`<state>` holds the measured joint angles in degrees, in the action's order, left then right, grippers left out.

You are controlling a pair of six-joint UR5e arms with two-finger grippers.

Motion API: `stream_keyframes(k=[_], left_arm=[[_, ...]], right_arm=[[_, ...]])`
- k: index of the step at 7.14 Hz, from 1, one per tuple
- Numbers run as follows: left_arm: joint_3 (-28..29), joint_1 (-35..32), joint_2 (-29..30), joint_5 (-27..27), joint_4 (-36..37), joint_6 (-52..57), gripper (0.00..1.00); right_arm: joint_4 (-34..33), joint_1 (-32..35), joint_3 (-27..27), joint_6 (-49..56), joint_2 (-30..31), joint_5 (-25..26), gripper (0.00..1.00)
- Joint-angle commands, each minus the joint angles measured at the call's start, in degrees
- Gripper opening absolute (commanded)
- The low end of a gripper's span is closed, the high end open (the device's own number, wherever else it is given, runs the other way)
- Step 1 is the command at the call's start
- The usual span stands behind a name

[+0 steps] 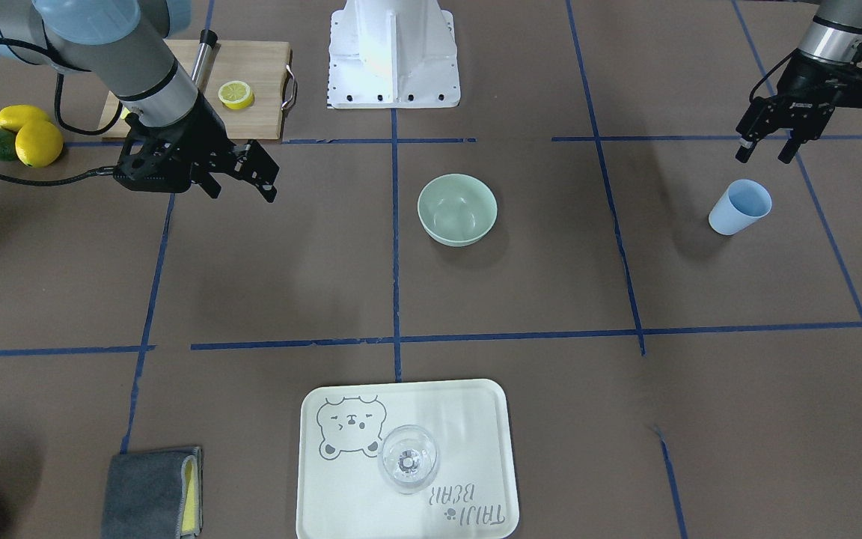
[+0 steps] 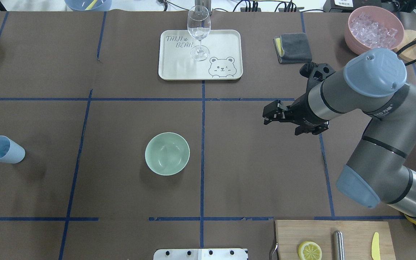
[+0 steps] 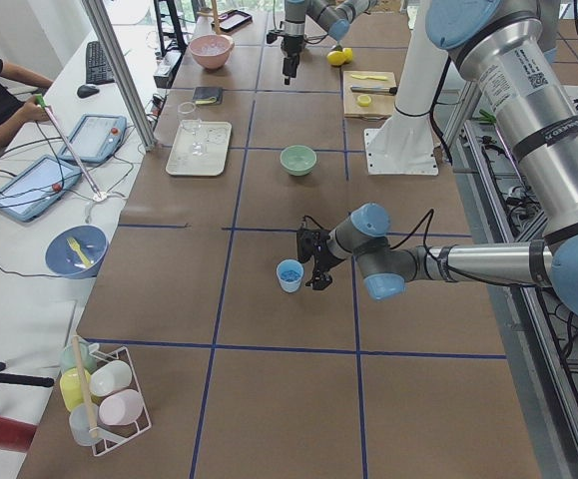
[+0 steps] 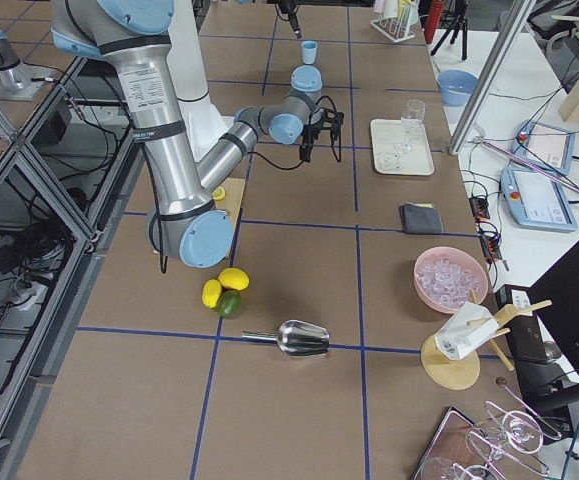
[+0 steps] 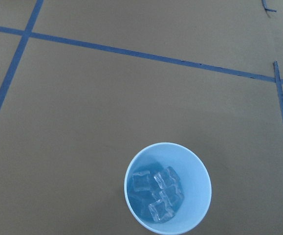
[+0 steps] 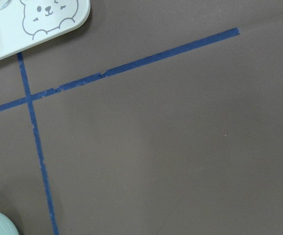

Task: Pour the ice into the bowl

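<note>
Left hand [image 1: 765, 152] and right hand [image 1: 244, 192] hover, fingers spread.

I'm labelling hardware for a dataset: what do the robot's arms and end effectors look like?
The right arm and left arm are grey tubes with pale blue joint caps and silver wrist bands. The right end effector and left end effector are black and two-fingered; black cables run to each wrist.

1. The mint-green bowl [image 3: 297, 160] sits upright on the brown table.
2. Well nearer the camera than the bowl stands the blue cup [image 3: 289, 275].
3. The left gripper [image 3: 314, 277] hangs equally far on the bowl's near side, slightly robotward.
4. Opposite the robot from the bowl, a tray [image 3: 184, 165] carries a glass [image 3: 187, 118].
5. Beyond the bowl hangs the right gripper [image 3: 289, 68].
</note>
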<state>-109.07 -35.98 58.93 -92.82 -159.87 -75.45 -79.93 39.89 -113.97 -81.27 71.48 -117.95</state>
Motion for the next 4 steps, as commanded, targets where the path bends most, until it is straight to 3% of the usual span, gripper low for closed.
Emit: stream_keyframes(k=[1,4], left_arm=[[0.0,12.9,-0.6,15.5,-1.0,-2.8,0.99],[1.1,20.6,-1.4,31.2,3.9,-7.1,1.00]], right_arm=[[0.0,0.0,0.1,0.0,0.1,0.0,1.00],[0.2,-0.1,0.2,0.0,-0.2,0.2,1.00]])
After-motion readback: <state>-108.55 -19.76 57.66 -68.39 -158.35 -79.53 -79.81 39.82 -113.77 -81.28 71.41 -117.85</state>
